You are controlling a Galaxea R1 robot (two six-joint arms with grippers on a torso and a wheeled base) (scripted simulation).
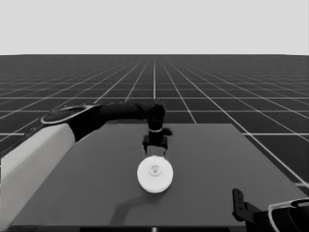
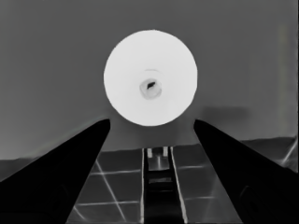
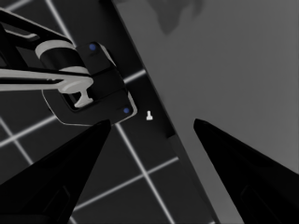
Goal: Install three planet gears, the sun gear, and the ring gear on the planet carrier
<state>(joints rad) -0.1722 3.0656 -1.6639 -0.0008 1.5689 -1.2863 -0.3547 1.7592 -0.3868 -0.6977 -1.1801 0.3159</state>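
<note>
The larger round part (image 1: pixel 155 176) lies flat on the desk (image 1: pixel 207 164), near its middle, and nothing else white shows beside it on the desk. Its small centre hole (image 2: pixel 150 88) faces up — the smaller round part and the gears are not visible. Just beyond the larger round part, on its far side, the left end effector (image 1: pixel 155 151) hangs above its rim, fingers (image 2: pixel 70 168) spread wide with the part lying apart from them, touching neither. The right end effector (image 3: pixel 149 154) is parked well away from the larger round part, off the desk's near right corner — its fingers also stand wide and hold nothing.
</note>
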